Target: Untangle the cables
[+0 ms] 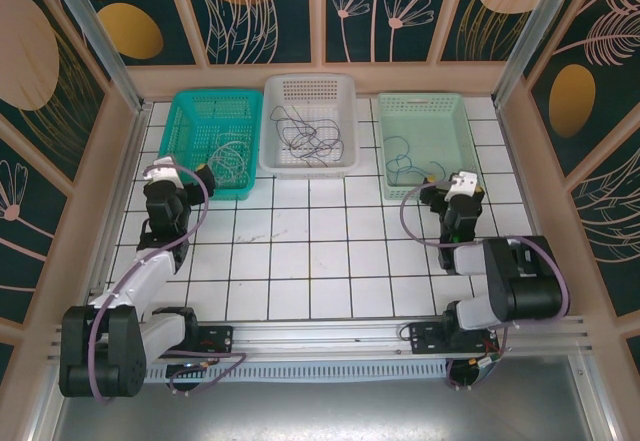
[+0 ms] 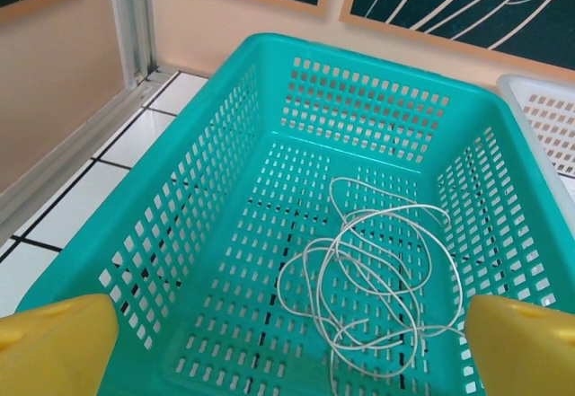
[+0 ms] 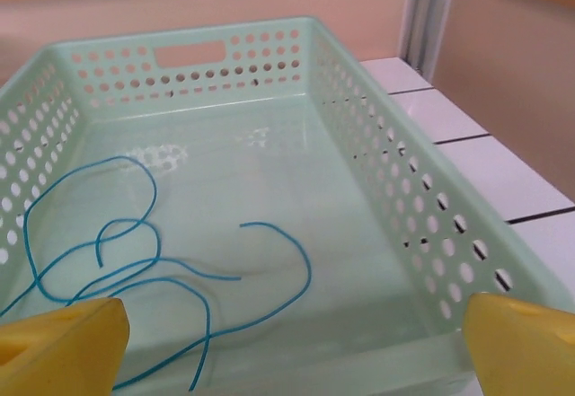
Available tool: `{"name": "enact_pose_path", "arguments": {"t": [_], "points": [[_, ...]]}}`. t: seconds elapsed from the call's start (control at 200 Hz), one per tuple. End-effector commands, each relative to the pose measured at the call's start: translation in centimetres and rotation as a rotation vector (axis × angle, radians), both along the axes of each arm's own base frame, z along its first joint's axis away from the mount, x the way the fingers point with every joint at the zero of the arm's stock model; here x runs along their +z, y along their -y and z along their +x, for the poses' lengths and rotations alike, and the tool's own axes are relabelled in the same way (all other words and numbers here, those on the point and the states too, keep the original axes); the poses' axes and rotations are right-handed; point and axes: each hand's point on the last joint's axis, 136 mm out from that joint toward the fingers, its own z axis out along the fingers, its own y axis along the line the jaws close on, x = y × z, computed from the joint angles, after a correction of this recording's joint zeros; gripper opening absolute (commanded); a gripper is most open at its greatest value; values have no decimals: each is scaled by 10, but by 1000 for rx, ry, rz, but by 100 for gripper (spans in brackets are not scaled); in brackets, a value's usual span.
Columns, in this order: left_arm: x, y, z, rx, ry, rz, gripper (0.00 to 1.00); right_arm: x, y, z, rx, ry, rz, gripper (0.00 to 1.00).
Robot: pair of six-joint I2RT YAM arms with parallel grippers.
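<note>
3 baskets stand in a row at the far side of the tiled counter (image 1: 300,251). The left gripper (image 2: 287,351) hangs at the near rim of the teal basket (image 2: 225,127), jaws wide apart and empty; a pale whitish cable (image 2: 377,270) lies looped on its floor. In the white basket (image 1: 310,86) lie tangled dark cables (image 1: 310,139). The right gripper (image 3: 292,347), jaws likewise apart, faces the pale green basket (image 3: 377,189), which holds a blue cable (image 3: 308,270)

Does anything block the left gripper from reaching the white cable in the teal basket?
Nothing visible does. The open left gripper hangs over the near end of the teal basket, and the white cable lies uncovered on the basket floor ahead of its fingers. A path forward and down looks clear.
</note>
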Motion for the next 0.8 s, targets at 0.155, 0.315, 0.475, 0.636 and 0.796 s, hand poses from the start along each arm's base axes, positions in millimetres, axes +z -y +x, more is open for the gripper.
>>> {"name": "enact_pose_path", "arguments": {"t": [0.155, 0.315, 0.475, 0.636, 0.796], "points": [[9, -7, -9, 27, 171, 82, 99, 14, 5, 5, 33, 103, 61, 97], [2, -7, -7, 22, 207, 120, 99, 14, 3, 9, 54, 100, 59, 99], [-10, -9, -3, 27, 215, 155, 99, 14, 4, 9, 54, 101, 62, 99], [-23, -6, -9, 12, 258, 160, 99, 14, 4, 9, 52, 101, 62, 99], [-38, -4, 12, -3, 157, 165, 99, 14, 3, 9, 53, 100, 62, 99]]}}
